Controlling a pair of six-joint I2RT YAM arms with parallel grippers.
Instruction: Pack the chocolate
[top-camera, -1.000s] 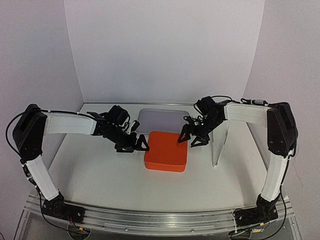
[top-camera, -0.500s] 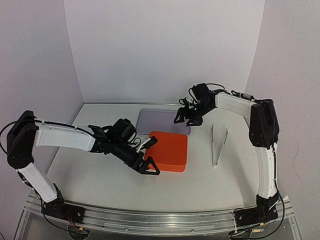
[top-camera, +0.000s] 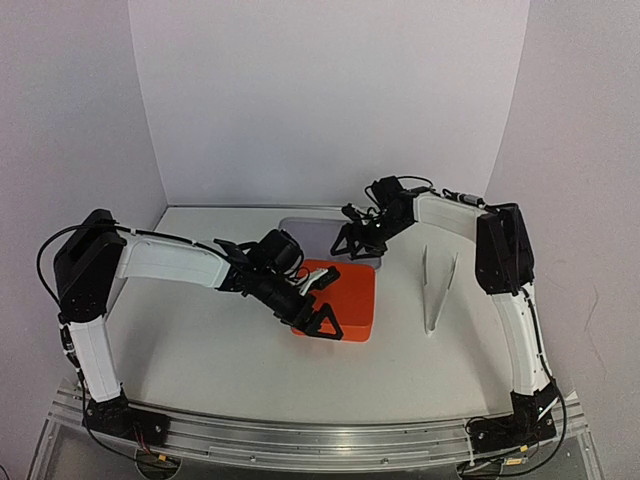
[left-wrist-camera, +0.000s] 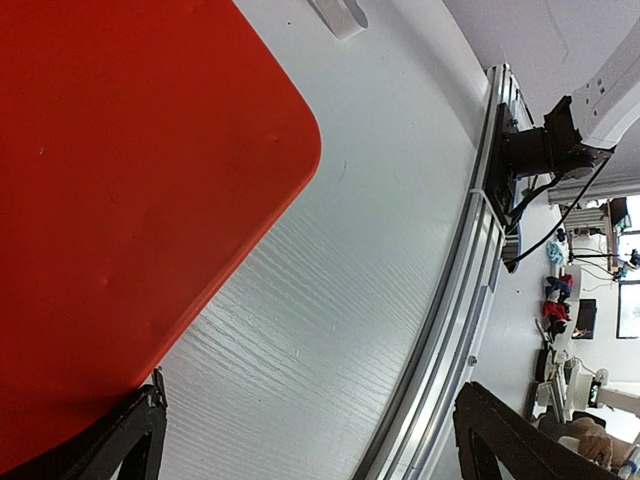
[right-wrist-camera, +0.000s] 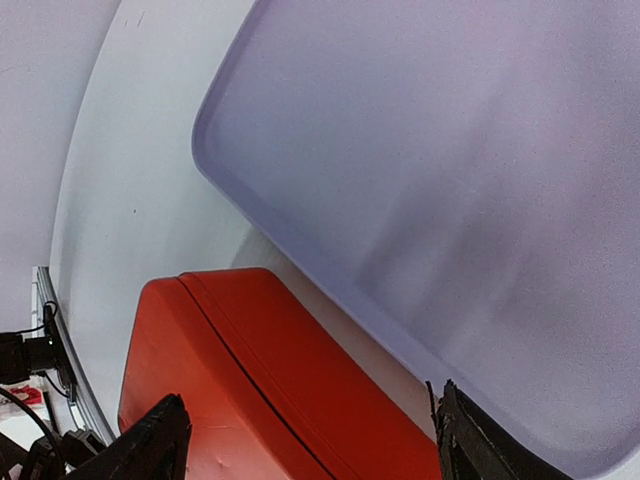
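Note:
No chocolate shows in any view. A shut orange box lies mid-table, its lid seam visible in the right wrist view. My left gripper hangs open at the box's near left corner. One finger is over the orange lid, the other is over the table, and nothing is between them. My right gripper is open and empty at the box's far edge. It looks down on a flat lavender tray and the box.
The lavender tray lies flat behind the orange box. A pale translucent tongs-like piece rests on the table right of the box. White walls close the back and sides. The metal rail runs along the near table edge.
My left gripper swung from the box's left side round to its near left corner. My right gripper left the box's right edge and moved back and left toward the lavender tray.

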